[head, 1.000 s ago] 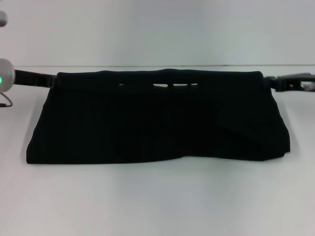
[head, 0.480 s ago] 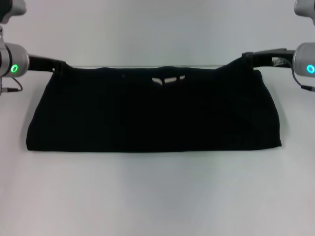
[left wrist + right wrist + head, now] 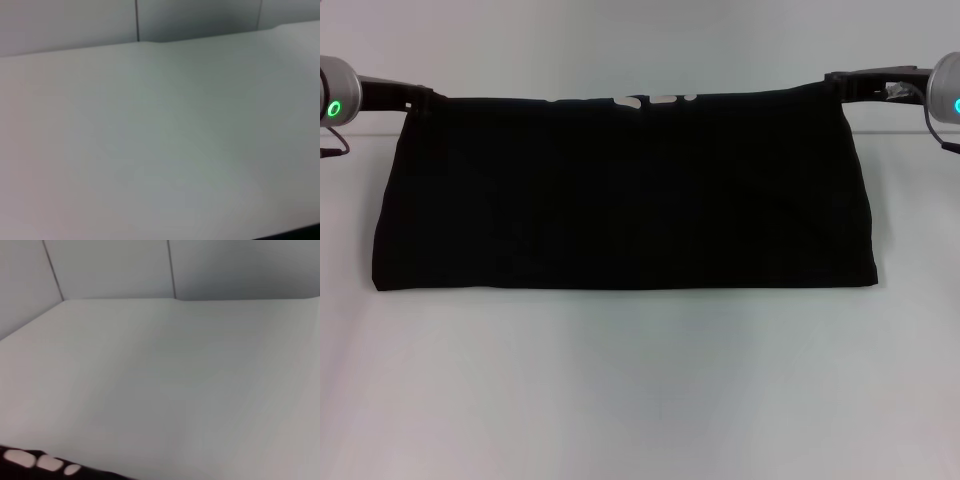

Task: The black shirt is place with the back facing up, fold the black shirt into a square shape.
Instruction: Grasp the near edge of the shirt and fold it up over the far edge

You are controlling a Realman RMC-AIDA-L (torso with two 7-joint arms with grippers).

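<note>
The black shirt [image 3: 625, 195] hangs as a wide dark sheet, its top edge lifted and stretched between both grippers while its lower edge rests on the white table [image 3: 640, 390]. My left gripper [image 3: 420, 97] is shut on the shirt's upper left corner. My right gripper [image 3: 838, 84] is shut on the upper right corner. A strip of the shirt's top edge [image 3: 45, 471] with small light gaps shows in the right wrist view. The left wrist view shows only a dark sliver [image 3: 300, 234] at one corner.
White table surface spreads in front of the shirt's lower edge and behind it [image 3: 175, 370]. A pale panelled wall [image 3: 115, 267] stands at the table's far side.
Both grippers have risen and carried the shirt's top edge higher. The cloth is stretched flatter, and the wrinkle at its lower right has smoothed out.
</note>
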